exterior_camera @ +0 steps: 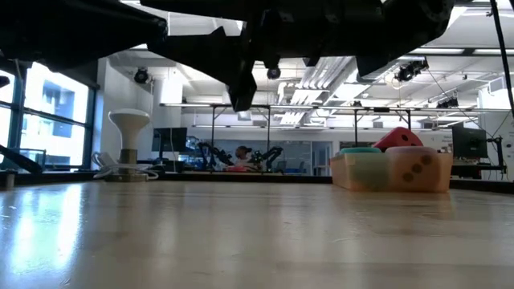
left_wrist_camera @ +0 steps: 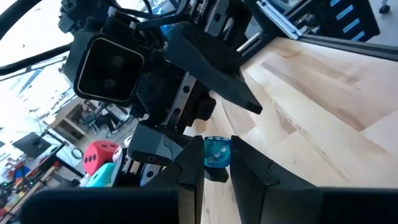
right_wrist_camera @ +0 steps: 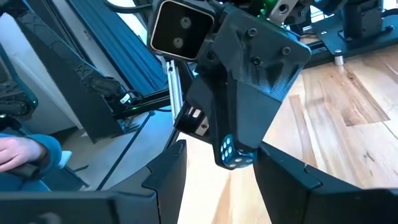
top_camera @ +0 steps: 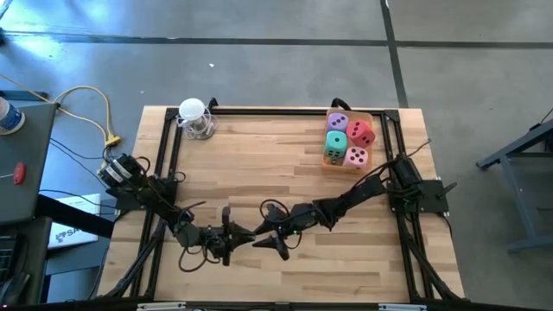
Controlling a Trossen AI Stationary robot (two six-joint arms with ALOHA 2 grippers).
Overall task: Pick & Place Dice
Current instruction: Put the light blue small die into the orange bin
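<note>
Purple (top_camera: pixel 338 122), red (top_camera: pixel 361 132), mint green (top_camera: pixel 335 142) and pink (top_camera: pixel 355 156) dice sit in an orange tray (top_camera: pixel 373 117) at the table's far right. The tray also shows in the low view (exterior_camera: pixel 391 170). Both arms meet above the near middle of the table. My left gripper (left_wrist_camera: pixel 217 180) is shut on a small blue see-through die with white pips (left_wrist_camera: pixel 217 152). My right gripper (right_wrist_camera: pixel 227 180) faces it, open. Its fingers stand on either side of the small die (right_wrist_camera: pixel 233 152) without touching it. My left gripper pinches the small blue die (left_wrist_camera: pixel 217 163) between its two fingertips, at their free ends. The fingers lie about level and come from the table's left. The die is lifted clear of the table.
A white round-topped object on a clear base (top_camera: pixel 195 119) stands at the far left of the table. A black frame (top_camera: pixel 259 112) runs along the table's edges. A person's hand in a blue sleeve (right_wrist_camera: pixel 22 152) shows beyond the table. Bare wood lies between the arms and the tray.
</note>
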